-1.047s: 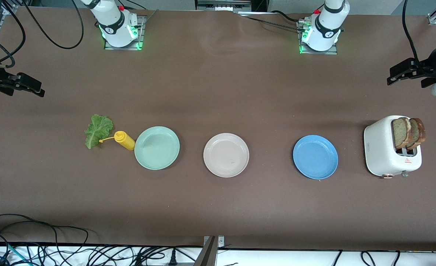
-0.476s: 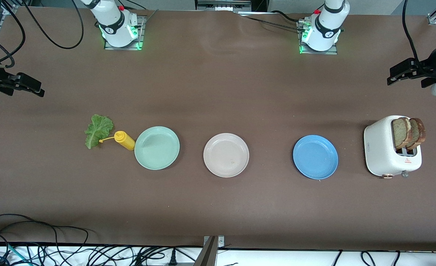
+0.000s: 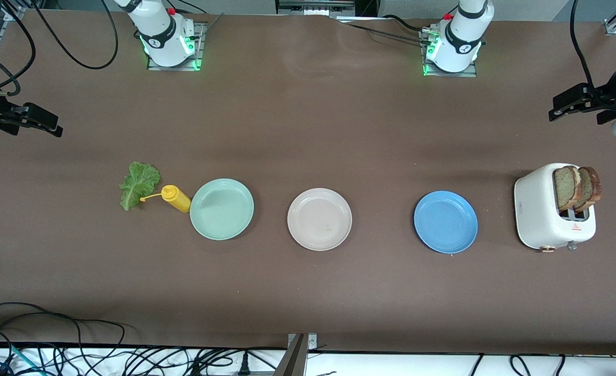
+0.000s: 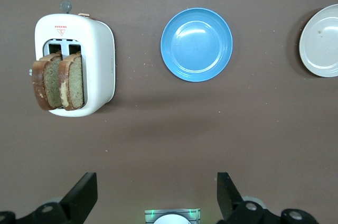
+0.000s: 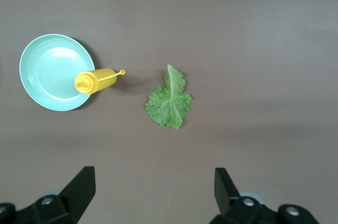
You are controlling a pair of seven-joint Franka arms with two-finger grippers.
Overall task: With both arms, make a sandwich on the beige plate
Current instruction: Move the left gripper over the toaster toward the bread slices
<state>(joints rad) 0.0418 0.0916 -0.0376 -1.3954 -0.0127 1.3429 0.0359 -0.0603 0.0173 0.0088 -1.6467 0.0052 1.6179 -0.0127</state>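
Two tan bread slices (image 3: 577, 188) with dark crust stand in the white toaster (image 3: 540, 214); they also show in the left wrist view (image 4: 58, 78). The green lettuce leaf (image 3: 139, 184) lies flat on the table, also in the right wrist view (image 5: 169, 102). The beige plate (image 3: 319, 219) sits empty mid-table, with its edge in the left wrist view (image 4: 319, 42). My left gripper (image 3: 557, 108) is open and empty, high over the left arm's end of the table (image 4: 156, 182). My right gripper (image 3: 53, 127) is open and empty, high over the right arm's end (image 5: 153, 176).
A mint green plate (image 3: 221, 209) and a blue plate (image 3: 445, 222) flank the beige plate. A yellow squeeze bottle (image 3: 176, 198) stands between the lettuce and the mint plate. Cables run along the table edge nearest the front camera.
My left gripper has shifted very slightly toward the table's end. Nothing else has moved.
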